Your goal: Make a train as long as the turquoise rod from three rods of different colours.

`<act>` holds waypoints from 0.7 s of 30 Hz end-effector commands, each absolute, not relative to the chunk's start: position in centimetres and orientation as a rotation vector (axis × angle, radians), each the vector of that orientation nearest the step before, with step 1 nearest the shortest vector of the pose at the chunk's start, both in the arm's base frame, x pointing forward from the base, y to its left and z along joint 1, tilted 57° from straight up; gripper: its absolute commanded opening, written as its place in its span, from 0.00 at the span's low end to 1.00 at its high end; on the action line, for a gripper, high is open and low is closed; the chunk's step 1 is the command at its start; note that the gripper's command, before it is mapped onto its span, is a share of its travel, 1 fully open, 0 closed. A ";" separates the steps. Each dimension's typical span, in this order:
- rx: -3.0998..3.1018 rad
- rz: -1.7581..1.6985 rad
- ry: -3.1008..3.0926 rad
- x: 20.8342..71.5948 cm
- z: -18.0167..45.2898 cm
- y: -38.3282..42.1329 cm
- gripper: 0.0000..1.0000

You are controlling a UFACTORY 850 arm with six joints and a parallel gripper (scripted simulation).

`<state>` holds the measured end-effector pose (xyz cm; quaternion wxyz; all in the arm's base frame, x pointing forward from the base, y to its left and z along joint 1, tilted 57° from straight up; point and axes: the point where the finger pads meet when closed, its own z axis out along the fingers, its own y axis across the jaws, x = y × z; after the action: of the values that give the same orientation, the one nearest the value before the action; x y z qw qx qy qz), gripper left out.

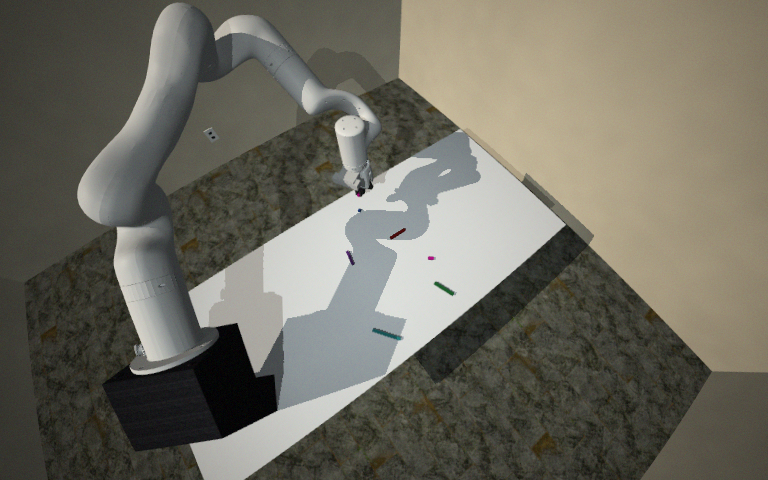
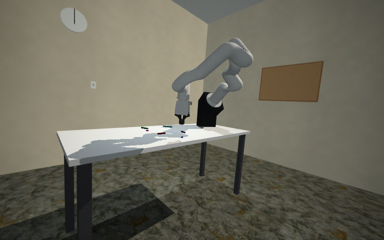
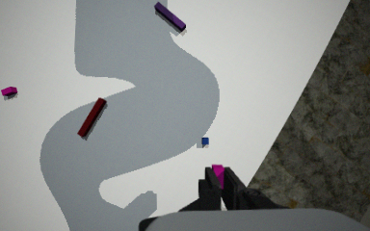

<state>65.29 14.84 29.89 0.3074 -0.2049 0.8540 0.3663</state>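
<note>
Two magenta rods show: one is pinched in the closed hand (image 3: 218, 185), this held magenta rod (image 3: 218, 174) raised above the tabletop (image 1: 509, 215) near its edge, low centre in the wrist view; the other magenta rod (image 3: 9, 90) lies at the far left. The blue rod (image 3: 205, 141) lies just above the hand in frame, apart from it. The red rod (image 3: 92, 116) sits left of centre, the purple rod (image 3: 170, 15) at the top. In the top view, the green rod (image 1: 444, 288) and turquoise rod (image 1: 387, 334) lie lower right, well apart.
</note>
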 end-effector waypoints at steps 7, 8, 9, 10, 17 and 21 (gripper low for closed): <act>-0.541 0.968 2.258 65.5 29.7 15.1 0.04; -0.541 0.968 2.258 65.5 29.6 15.3 0.04; -0.541 0.968 2.258 65.6 29.5 15.5 0.04; -0.541 0.968 2.258 65.7 29.3 15.7 0.04; -0.541 0.968 2.258 66.4 28.3 17.1 0.04; -0.541 0.968 2.258 67.1 27.3 18.5 0.04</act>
<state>66.52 17.43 28.08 0.3075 -0.2047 0.8540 0.3662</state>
